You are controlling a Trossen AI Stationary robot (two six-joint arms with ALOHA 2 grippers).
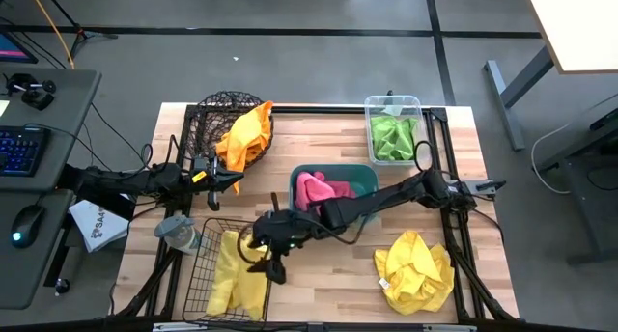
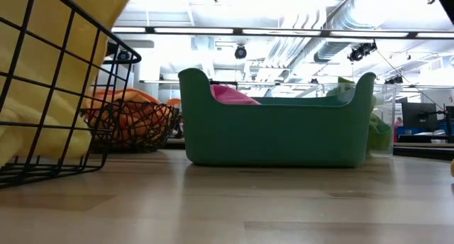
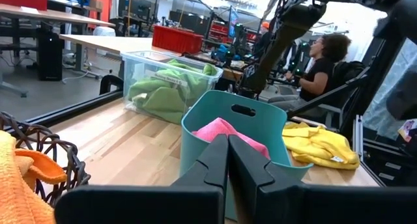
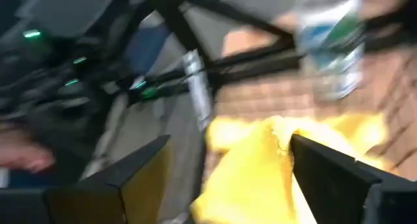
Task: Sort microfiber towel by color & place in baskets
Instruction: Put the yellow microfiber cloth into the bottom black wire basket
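Observation:
A yellow towel (image 1: 232, 272) lies in the rectangular black wire basket (image 1: 198, 274) at the near left, one part rising above its right rim. My right gripper (image 1: 273, 267) is open just beside that rim, with the yellow cloth (image 4: 254, 165) between and below its fingers. A second yellow towel (image 1: 415, 269) lies crumpled on the table at the near right. An orange towel (image 1: 246, 134) lies in the round wire basket (image 1: 208, 115), a pink one (image 1: 314, 189) in the teal tub (image 1: 365, 178), green ones (image 1: 391, 137) in the clear bin (image 1: 417, 105). My left gripper (image 1: 235, 182) is shut and empty beside the round basket. My right gripper stands open over the yellow towel at the rectangular basket's right rim, its fingers (image 4: 130, 178) on either side of the cloth. I cannot tell whether they touch it.
A grey-blue lump (image 1: 177, 233) sits at the table's left edge by the rectangular basket. Bare wood shows between the teal tub and the near edge (image 1: 328, 284). A white paper (image 1: 97, 224) lies off the table's left side. A person sits in the room beyond (image 3: 322, 64).

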